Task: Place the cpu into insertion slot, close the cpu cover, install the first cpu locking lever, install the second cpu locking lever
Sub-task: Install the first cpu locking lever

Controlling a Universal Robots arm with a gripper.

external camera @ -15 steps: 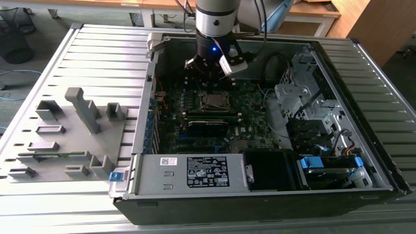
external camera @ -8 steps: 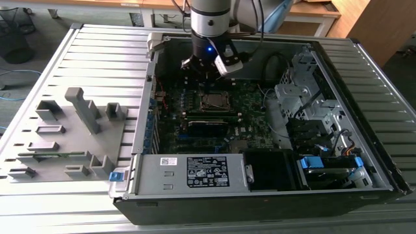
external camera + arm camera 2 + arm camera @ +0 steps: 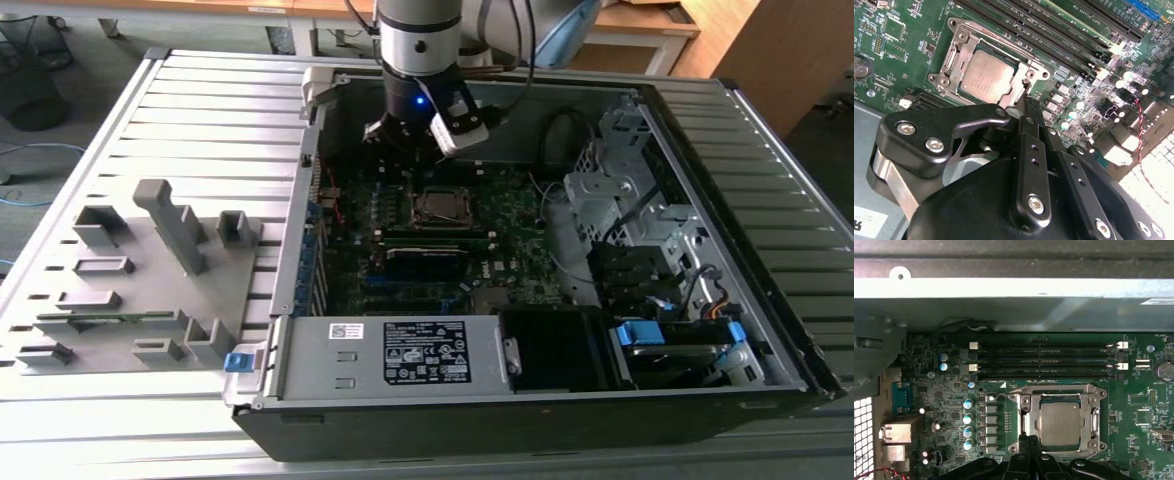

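The cpu [image 3: 988, 77] [image 3: 1060, 424], a dull silver square, lies flat in the insertion slot [image 3: 441, 207] on the green motherboard. The cpu cover [image 3: 960, 50] [image 3: 1025, 417], a silver frame with a square window, lies down around the chip. My gripper [image 3: 1026, 103] [image 3: 1029, 441] [image 3: 408, 150] is shut, its black fingertips pressed together just above the socket's edge nearest the wrist. I see nothing held between the fingers. In the exterior view the arm hangs over the back of the open computer case, behind the socket.
Long black memory slots [image 3: 1044, 360] run beside the socket on its far side from the gripper. The power supply [image 3: 400, 355] sits at the case's front, with a metal drive cage [image 3: 627, 200] on the exterior view's right. A grey fixture plate [image 3: 134, 270] lies left of the case.
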